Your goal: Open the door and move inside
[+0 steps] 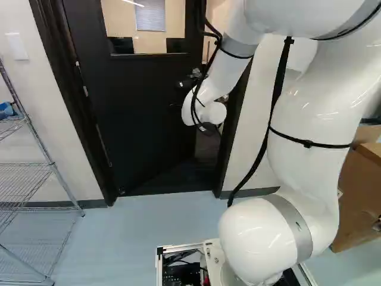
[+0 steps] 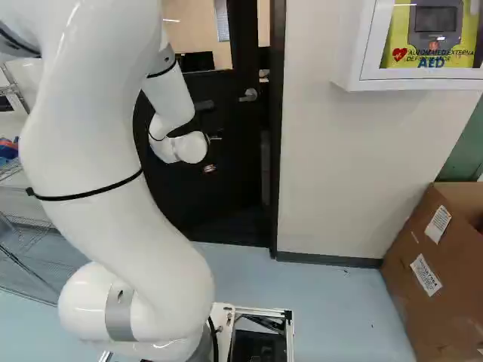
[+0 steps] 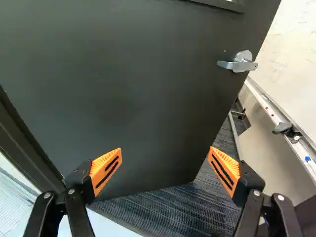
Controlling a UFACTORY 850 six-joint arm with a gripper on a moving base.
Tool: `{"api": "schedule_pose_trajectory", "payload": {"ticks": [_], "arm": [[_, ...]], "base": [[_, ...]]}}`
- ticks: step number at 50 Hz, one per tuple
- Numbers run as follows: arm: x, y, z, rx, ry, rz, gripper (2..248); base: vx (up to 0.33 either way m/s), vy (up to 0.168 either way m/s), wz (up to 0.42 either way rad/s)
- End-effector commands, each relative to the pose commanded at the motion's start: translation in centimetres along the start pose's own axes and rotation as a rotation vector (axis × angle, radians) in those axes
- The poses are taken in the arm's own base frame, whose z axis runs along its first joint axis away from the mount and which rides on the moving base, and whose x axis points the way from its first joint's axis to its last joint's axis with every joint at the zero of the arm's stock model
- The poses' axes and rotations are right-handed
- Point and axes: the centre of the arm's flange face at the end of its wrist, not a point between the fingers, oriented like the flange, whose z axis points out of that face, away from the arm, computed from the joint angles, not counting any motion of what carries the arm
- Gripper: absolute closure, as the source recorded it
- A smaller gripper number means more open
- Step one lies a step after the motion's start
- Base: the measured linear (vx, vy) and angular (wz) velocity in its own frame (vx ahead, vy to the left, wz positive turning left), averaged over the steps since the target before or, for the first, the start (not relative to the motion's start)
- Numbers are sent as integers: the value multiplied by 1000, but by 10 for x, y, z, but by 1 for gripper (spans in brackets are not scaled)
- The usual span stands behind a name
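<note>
hand (image 3: 166,150) wide apart, gripping nothing, facing the panel, probably to push it | door (image 3: 123,89) ajar, swung inward, so its lever handle (image 3: 236,64) likely needs no turning | carpet (image 3: 173,212) showing past its edge | base (image 1: 213,259) outside the frame (image 2: 277,151), presumably awaiting a wider opening

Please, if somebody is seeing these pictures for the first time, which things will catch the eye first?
The big white arm fills much of both base views. Ahead of it stands the dark door, partly open; in the wrist view its silver lever handle shows beyond the wide-open jaws with their bright orange pads. A white wall cabinet with a yellow inside stands out at the right base view's upper right.
</note>
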Motion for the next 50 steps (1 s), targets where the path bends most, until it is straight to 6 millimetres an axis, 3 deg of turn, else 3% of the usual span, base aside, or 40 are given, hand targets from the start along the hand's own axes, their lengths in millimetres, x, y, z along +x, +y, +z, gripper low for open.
{"api": "schedule_pose_trajectory", "payload": {"ticks": [50], "arm": [[-27, 43, -85, -136, -23, 37, 3]], "base": [[0, 0, 0]]}}
